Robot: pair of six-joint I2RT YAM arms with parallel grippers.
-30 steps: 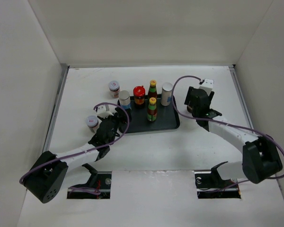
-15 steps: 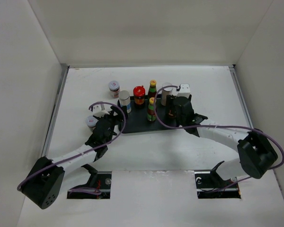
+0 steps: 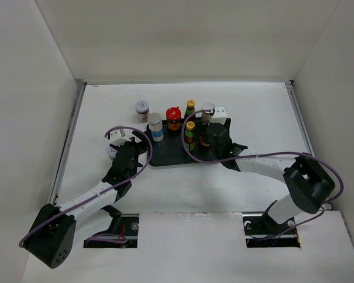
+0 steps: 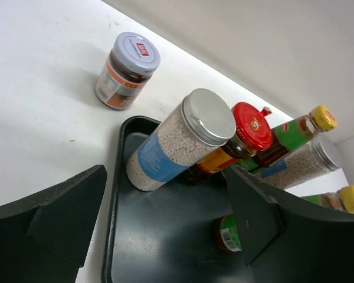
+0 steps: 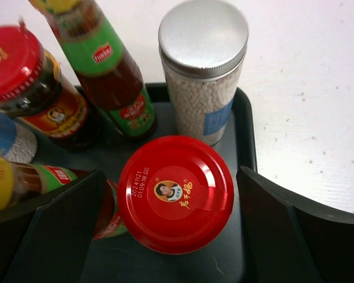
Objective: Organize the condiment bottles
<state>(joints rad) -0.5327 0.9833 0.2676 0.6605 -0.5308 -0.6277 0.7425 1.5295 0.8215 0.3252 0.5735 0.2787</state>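
Your right gripper [image 5: 171, 177] is released: its fingers stand spread on either side of the red jar [image 5: 176, 193], the lid clear of both. That jar stands upright on the tray [image 5: 248, 130], just in front of a shaker [image 5: 203, 71]. Your left gripper [image 4: 165, 194] is spread too and grasps nothing. It is at the tray's left corner, with the other shaker [image 4: 177, 141] just ahead. A white jar [image 4: 127, 71] stands off the tray beyond.

My right gripper [image 5: 171, 177], fingers apart, flanks a red-lidded jar [image 5: 176, 193] standing in the black tray [image 5: 248, 135]; beyond it stand a silver-capped shaker [image 5: 203, 65] and a green-labelled sauce bottle [image 5: 109, 71].
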